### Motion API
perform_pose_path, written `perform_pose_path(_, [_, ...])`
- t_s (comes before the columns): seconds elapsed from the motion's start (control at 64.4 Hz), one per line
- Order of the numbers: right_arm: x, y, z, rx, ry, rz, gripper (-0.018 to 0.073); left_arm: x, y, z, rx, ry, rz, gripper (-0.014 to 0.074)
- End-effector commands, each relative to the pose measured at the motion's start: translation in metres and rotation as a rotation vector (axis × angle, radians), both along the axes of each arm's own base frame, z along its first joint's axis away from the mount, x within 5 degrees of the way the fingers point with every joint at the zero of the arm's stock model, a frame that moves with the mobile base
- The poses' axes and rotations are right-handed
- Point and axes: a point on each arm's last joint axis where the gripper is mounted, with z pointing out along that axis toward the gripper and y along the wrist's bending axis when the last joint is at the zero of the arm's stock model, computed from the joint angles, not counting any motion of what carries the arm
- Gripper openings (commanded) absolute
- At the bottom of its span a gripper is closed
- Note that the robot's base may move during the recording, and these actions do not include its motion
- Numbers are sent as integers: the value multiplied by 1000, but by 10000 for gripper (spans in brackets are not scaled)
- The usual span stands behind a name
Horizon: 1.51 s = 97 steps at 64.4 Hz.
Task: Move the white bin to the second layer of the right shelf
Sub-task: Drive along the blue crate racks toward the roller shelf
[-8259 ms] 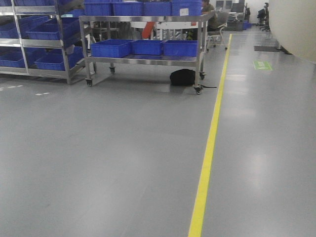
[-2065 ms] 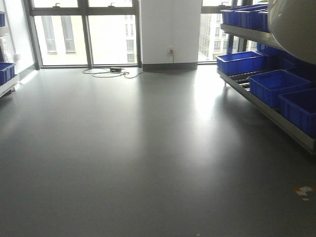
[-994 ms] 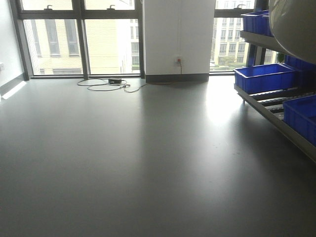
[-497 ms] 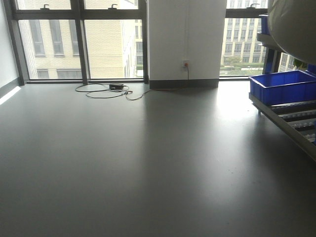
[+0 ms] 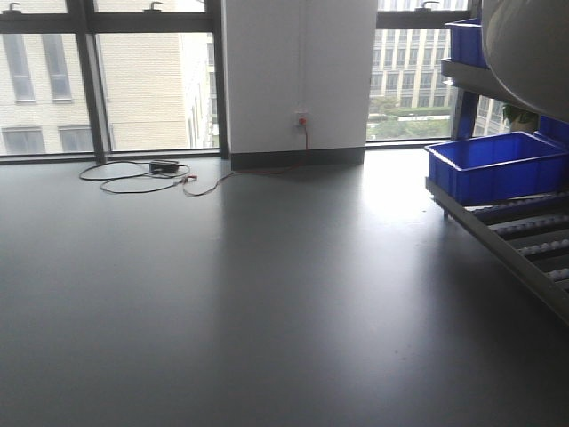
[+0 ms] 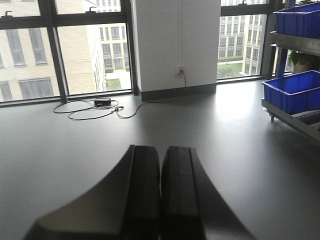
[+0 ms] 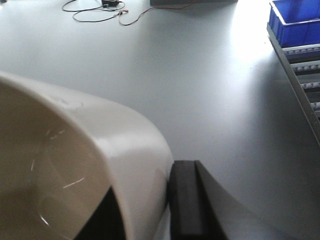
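Observed white bin (image 5: pixel 532 49) raised at upper right of front view, open side toward right wrist camera; long axis not determinable. Found right gripper (image 7: pixel 145 200) pinching bin wall, one finger inside, one outside. Found left gripper (image 6: pixel 160 155) pressed together above floor. Noted right shelf second layer (image 5: pixel 533 233) apart from bin, bearing blue crate (image 5: pixel 498 165).

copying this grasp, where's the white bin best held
Pinch the rim wall from the open top, one jaw inside, one outside, as the right gripper does. The white bin has smooth curved sides and no handle in view, so only its thin wall fits the jaws.
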Motion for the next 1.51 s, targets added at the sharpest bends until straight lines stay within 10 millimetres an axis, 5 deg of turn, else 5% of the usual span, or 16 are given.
perform_pose_path(0.0, [2,0,18,24,-118,-2,49,0,0,-4,-17,-60,3,85])
perform_pose_path(1.49, [2,0,18,25,-120,-2,49,0,0,-4,-17,-60,3,85])
